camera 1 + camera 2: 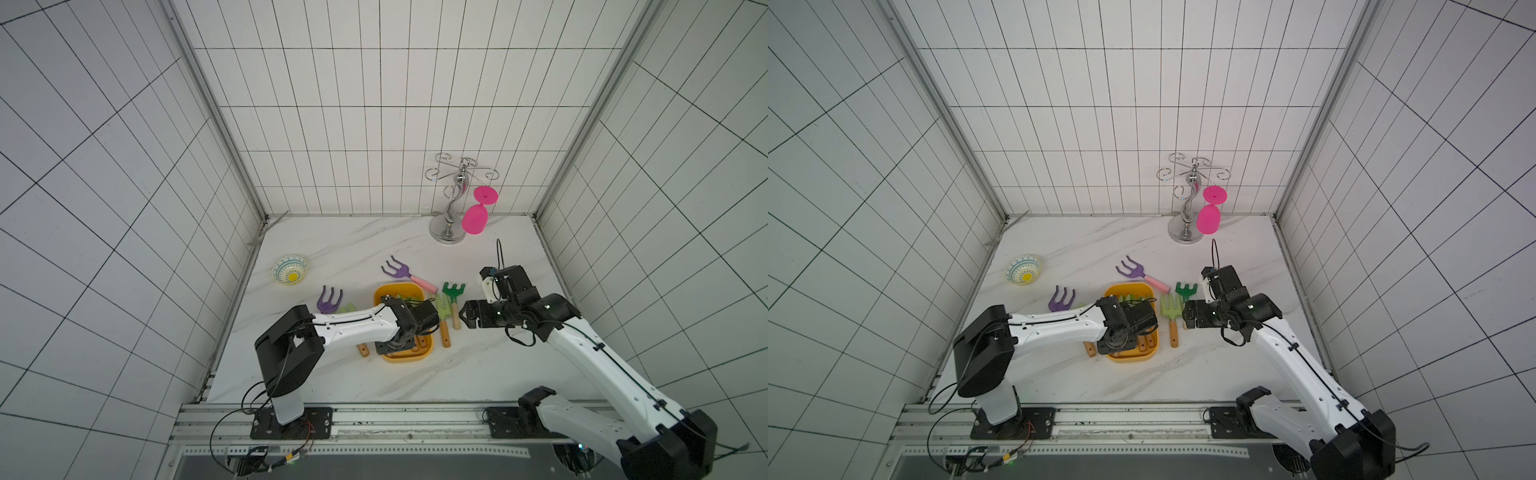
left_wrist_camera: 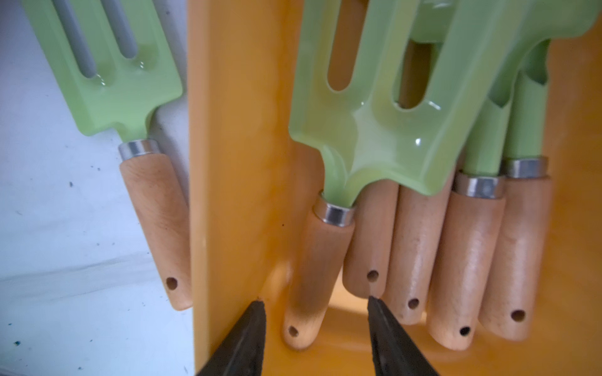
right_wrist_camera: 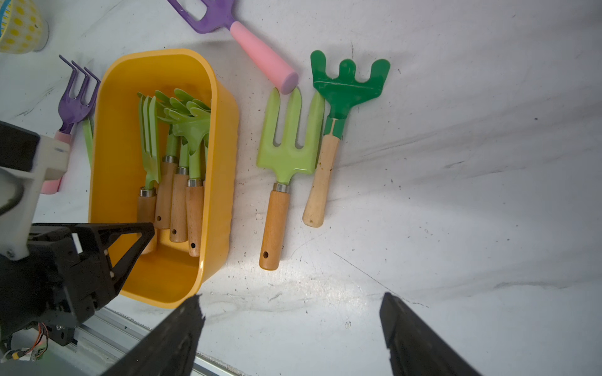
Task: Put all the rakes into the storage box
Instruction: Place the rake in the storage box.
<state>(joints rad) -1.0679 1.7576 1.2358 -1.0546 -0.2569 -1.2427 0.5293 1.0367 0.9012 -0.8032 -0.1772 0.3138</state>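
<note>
The yellow-orange storage box (image 1: 415,358) (image 1: 1129,358) sits mid-table with several light green rakes with wooden handles lying in it (image 3: 182,136). My left gripper (image 2: 315,301) hangs over the box's near end. It is open, and the wooden handle of one rake (image 2: 325,254) lies between its fingertips with a gap on each side. My right gripper (image 3: 291,302) (image 1: 465,318) is open and empty above bare table, to the right of the box. A light green rake (image 3: 290,143) and a dark green rake (image 3: 345,84) lie side by side just ahead of it.
Another light green rake (image 2: 123,81) lies outside the box (image 2: 234,162) against its left wall. Two purple rakes (image 1: 401,272) (image 1: 329,299) lie behind and left of the box. A patterned bowl (image 1: 290,270) stands far left. A chrome stand (image 1: 451,208) holds a pink glass (image 1: 476,218).
</note>
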